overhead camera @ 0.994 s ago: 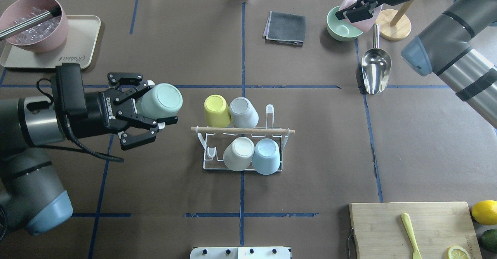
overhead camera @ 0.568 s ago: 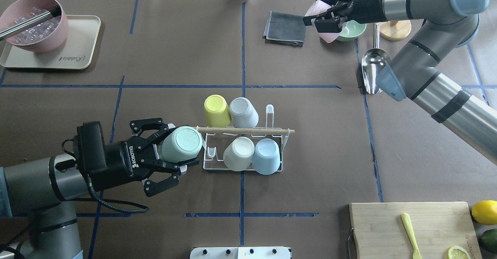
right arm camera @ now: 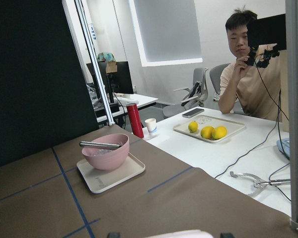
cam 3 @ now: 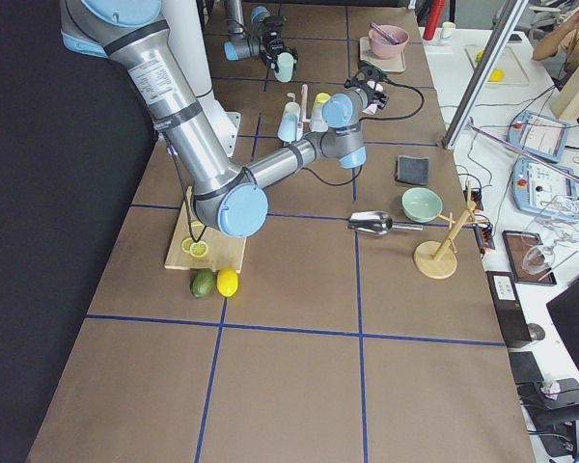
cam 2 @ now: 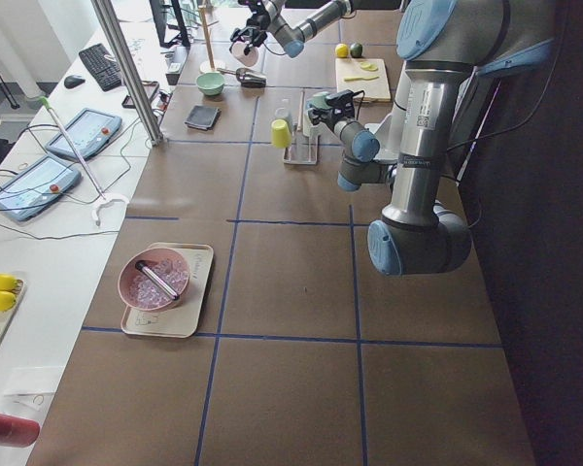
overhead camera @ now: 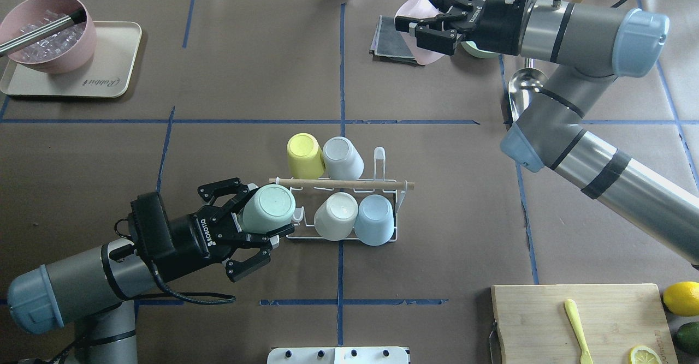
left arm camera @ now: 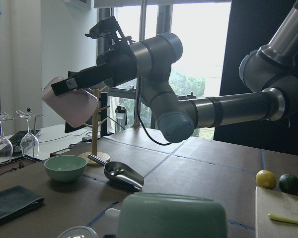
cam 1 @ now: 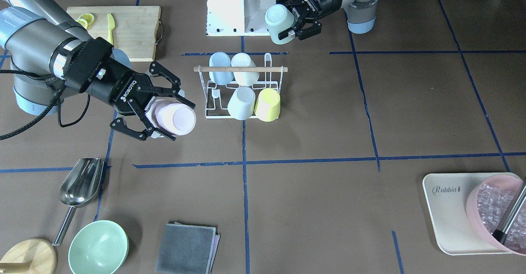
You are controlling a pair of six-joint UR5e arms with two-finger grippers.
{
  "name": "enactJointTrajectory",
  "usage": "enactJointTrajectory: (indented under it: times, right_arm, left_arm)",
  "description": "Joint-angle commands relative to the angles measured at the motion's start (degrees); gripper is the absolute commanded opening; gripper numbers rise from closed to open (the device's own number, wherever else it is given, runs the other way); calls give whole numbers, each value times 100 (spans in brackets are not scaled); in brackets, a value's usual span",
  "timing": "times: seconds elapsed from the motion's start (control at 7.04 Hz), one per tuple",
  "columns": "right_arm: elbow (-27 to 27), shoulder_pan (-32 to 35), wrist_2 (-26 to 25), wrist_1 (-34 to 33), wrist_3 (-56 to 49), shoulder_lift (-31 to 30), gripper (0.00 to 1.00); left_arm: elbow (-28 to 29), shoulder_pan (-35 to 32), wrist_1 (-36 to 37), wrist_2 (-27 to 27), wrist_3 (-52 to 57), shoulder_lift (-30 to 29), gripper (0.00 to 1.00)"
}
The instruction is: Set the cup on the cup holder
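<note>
Four cups sit upturned on the holder (overhead camera: 382,184) at the middle of the overhead view: a yellow cup (overhead camera: 303,154), grey cup (overhead camera: 342,156), white cup (overhead camera: 334,215) and blue cup (overhead camera: 375,218). The left hand (overhead camera: 263,214) pinches a mint cup (overhead camera: 267,206) by its sides, bottom up and tilted, at the holder's left end. In the front view the prong there stands bare and the cup hangs clear of it, so it is not seated.

The right hand (cam 1: 172,118) is clamped on a pink cup (cam 1: 183,120) held off the worktop (overhead camera: 246,69). In the overhead view it is at the upper right, over a grey cloth (overhead camera: 390,39) and well apart from the holder. A second bare prong (overhead camera: 379,154) stands at the holder's upper right corner.

I judge the job about two thirds done. The mint cup needs lowering and release, then the pink cup must be brought to the last prong.

The worktop is brown sheet marked into a grid with blue tape. A tray (overhead camera: 117,75) with a pink bowl (overhead camera: 82,45) lies at the upper left, and a cutting board (overhead camera: 546,309) at the lower right.

Around it is an office. White desks carry tablets (cam 2: 87,131), tall windows (left arm camera: 198,29) stand behind, and a seated man (right arm camera: 243,64) holds a device to his face.
</note>
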Motion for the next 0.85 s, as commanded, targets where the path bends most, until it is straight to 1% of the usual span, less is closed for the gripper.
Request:
enactJointTrajectory:
  times: [0.0, 0.28, 0.57, 0.71]
  right_arm:
    - [-261, -369, -266, 740, 302, 30, 0]
    - [-1199, -520, -293, 1775, 101, 414, 0]
    - [-1282, -765, -266, 1806, -1045, 478, 0]
    - [-1274, -897, -266, 1806, -1156, 487, 0]
  left_arm:
    - [471, 35, -181, 258, -2, -343, 8]
    - [587, 43, -192, 355, -2, -441, 9]
    - [693, 35, -200, 390, -2, -468, 9]
    - [693, 35, -200, 390, -2, -468, 10]
